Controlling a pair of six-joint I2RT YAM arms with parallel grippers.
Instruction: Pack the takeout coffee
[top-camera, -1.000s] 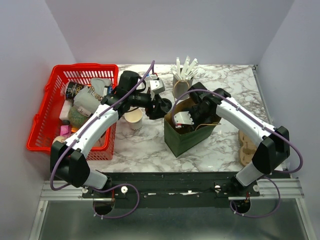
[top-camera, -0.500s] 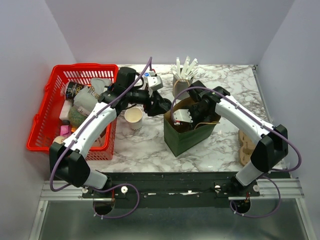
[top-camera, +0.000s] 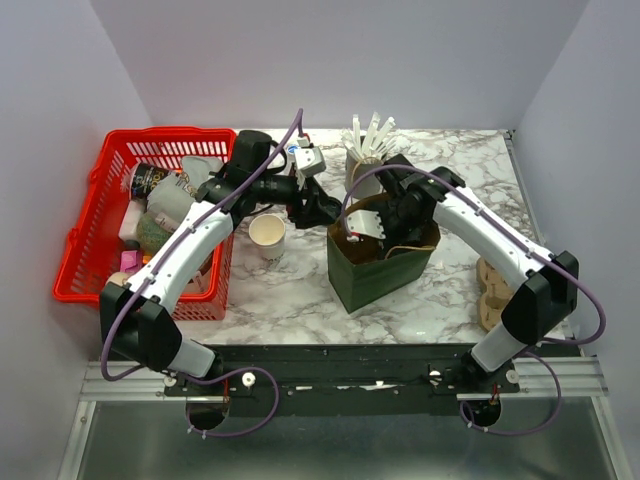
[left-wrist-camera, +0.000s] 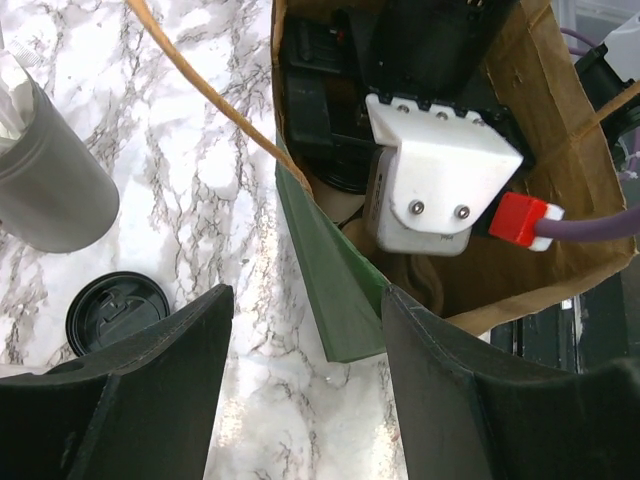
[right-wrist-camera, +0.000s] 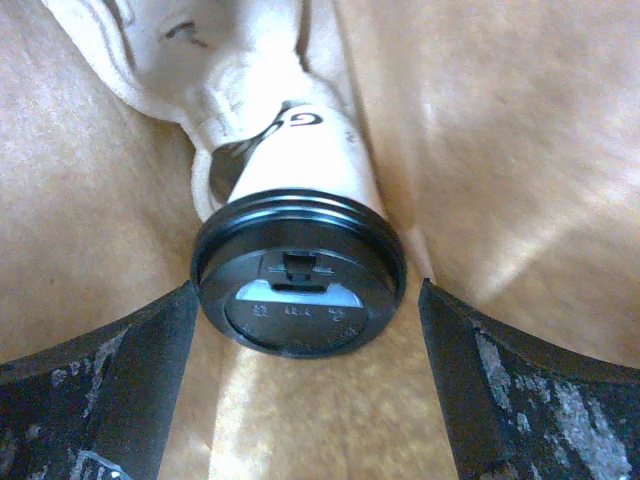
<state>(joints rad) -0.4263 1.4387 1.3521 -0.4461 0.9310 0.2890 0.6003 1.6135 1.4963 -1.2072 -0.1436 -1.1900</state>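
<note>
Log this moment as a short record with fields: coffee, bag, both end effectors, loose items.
takeout coffee: inside the paper bag, black lid facing the right wrist camera
paper bag: standing open, mid marble table
right end effector: down in the bag, open, fingers either side of the lid
left end effector: open at the bag's left rim, holding nothing
lidless cream cup: on the table, left of the bag
loose black lid: flat on the table near the grey cup
red basket: far left, full of items
</note>
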